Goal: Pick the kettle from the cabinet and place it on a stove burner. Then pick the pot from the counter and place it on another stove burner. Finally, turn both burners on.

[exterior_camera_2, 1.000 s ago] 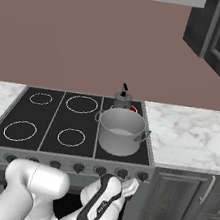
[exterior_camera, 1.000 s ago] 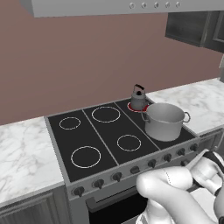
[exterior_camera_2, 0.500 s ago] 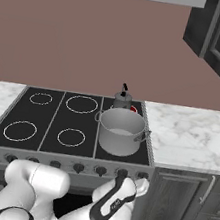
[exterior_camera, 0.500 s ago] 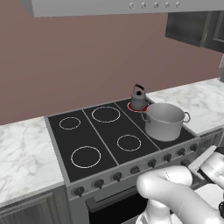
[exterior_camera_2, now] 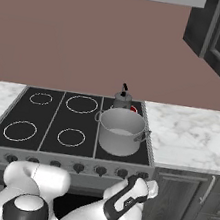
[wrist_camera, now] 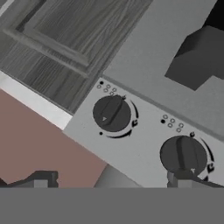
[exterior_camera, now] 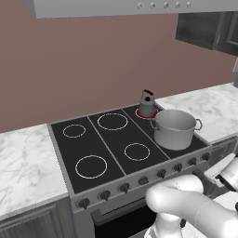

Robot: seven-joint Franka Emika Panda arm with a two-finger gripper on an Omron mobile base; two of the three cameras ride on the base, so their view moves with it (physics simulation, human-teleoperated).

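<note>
- We have the kettle (exterior_camera: pixel 147 104) on the back right burner, which glows red under it, and the pot (exterior_camera: pixel 175 128) just in front of it on the front right burner — both placed, as we judge it, so what remains is the knobs.
- Our gripper (wrist_camera: pixel 109 183) sits low at the stove front, jaws wide apart with nothing between them; in the hand view two dark knobs face us, one (wrist_camera: pixel 112 113) nearly centred, the other (wrist_camera: pixel 183 155) close to one fingertip (wrist_camera: pixel 186 180).
- To do this well, we should first settle which knob feeds the pot's burner — we cannot tell that from here.
- Then centre the jaws so the knob lies squarely between both tips, push in straight, close firmly and turn without sliding off.
</note>
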